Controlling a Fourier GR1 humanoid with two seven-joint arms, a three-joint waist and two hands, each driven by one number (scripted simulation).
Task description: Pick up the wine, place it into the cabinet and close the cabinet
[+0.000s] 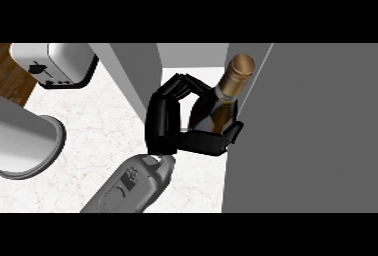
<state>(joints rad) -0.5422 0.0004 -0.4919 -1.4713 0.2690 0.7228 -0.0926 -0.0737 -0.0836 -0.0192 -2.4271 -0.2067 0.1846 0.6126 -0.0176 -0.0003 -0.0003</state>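
1. Head view, centre of the frame: one black hand (pixel 173 127) is curled round the wine (pixel 221 107), fingers wrapping the bottle's body and thumb below it. Which arm this is I cannot tell for sure; entering from the lower left, it looks like the left.
2. The wine stands nearly upright, its gold-capped neck toward the top centre, just beside the grey cabinet door (pixel 303 130) filling the right side.
3. Upper left sits a toaster (pixel 55 62); a grey pot (pixel 26 145) lies at the left edge on the pale table (pixel 88 125).
4. Judgement: the bottle is glass, heavy, stiff, slippery and breakable; holding the wide body, as here, suits it better than the neck.
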